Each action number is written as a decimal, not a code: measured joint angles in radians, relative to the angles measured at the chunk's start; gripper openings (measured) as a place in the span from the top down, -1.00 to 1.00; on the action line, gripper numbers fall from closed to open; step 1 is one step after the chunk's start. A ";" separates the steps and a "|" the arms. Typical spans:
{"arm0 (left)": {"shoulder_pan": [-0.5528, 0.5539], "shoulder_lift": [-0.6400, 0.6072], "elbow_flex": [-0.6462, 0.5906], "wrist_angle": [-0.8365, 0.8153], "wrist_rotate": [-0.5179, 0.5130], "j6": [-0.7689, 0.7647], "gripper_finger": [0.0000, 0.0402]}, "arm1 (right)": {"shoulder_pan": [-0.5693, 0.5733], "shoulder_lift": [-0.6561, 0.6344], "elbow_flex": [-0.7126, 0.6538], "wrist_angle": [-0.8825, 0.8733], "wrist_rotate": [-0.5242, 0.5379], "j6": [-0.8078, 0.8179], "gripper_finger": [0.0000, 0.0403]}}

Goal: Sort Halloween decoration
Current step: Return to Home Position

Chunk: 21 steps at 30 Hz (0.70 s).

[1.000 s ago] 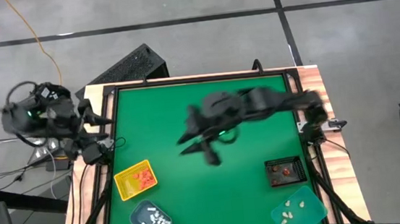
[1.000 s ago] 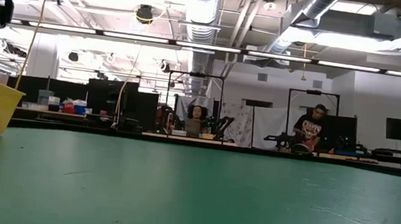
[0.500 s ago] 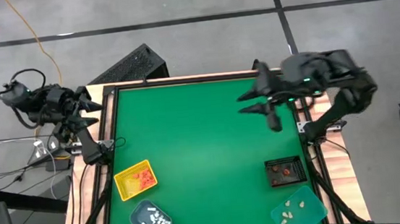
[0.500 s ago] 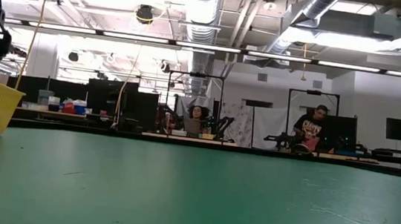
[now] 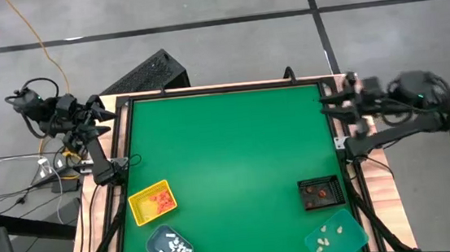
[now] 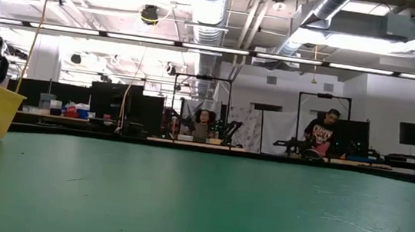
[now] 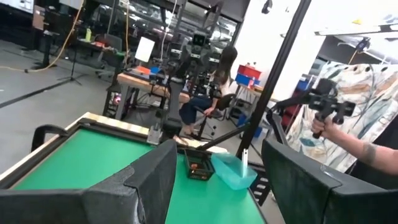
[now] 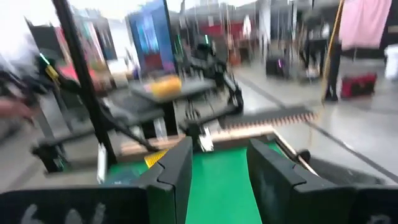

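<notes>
Left gripper [image 5: 104, 120]: held folded beyond the table [image 5: 228, 158] edge; fingers spread, nothing gripped.
Right gripper [image 5: 331, 107]: held at the opposite edge; fingers spread.
Halloween decoration [image 5: 163, 199]: contained in trays [image 5: 137, 209], well apart from both grippers.

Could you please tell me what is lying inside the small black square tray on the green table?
The small black square tray holds a few tiny orange-red trinkets. Their exact number cannot be made out, nor whether anything lies under them.

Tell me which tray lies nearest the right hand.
The black tray: it sits closest to the right hand; the teal tray lies beyond it, the yellow tray and blue tray far left.
</notes>
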 joint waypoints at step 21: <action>0.001 -0.025 -0.312 -0.301 -0.183 -0.573 -0.13 | 0.000 -0.535 -0.593 0.178 0.088 0.117 0.24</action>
